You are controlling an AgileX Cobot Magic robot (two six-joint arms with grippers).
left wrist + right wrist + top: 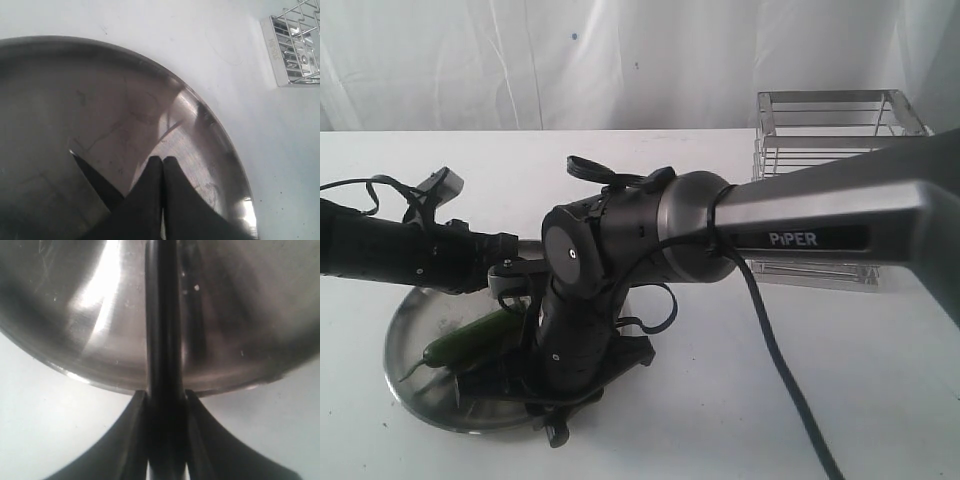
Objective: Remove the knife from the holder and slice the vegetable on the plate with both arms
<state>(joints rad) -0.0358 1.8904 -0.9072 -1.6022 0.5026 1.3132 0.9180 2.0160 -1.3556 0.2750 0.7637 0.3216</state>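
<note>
The green vegetable lies on the steel plate, its thin stem toward the rim. In the right wrist view my right gripper is shut on the black handle of the knife, which runs out over the plate. My left gripper hangs over the plate with its fingertips pressed together and nothing between them. The knife's dark pointed blade tip shows beside it. The vegetable is out of both wrist views. In the exterior view my left gripper shows over the back of the plate.
The wire holder stands at the back right of the white table, also seen as the holder past the plate's rim. The left arm reaches in from the left, and a black cable trails off the right arm.
</note>
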